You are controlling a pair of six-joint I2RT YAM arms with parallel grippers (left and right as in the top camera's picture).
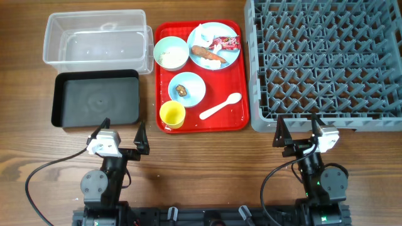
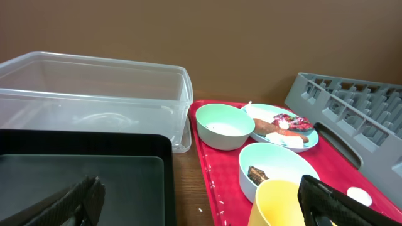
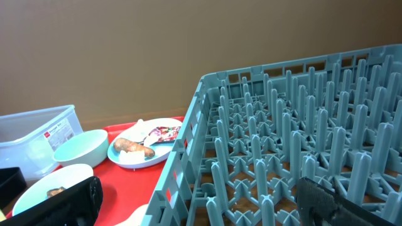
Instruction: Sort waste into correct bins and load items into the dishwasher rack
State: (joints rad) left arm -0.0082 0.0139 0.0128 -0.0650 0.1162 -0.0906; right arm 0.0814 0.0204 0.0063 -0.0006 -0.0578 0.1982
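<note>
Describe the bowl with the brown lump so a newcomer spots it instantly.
Start at the red serving tray between the black tray and the grey rack. Of its two bowls, take the light blue bowl beside the yellow cup. Unlike the pale green bowl, it holds a brown lump.

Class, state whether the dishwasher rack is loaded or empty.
Empty: the dishwasher rack holds nothing; seen from overhead, its whole grid is bare.

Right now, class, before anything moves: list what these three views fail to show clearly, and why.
Overhead: the brown lump in the blue bowl is too small to identify.
Left wrist: the yellow cup is cut off by the bottom edge.
Right wrist: the pale green bowl hides its contents behind its own rim; the black tray shows only a corner at the left edge.
</note>
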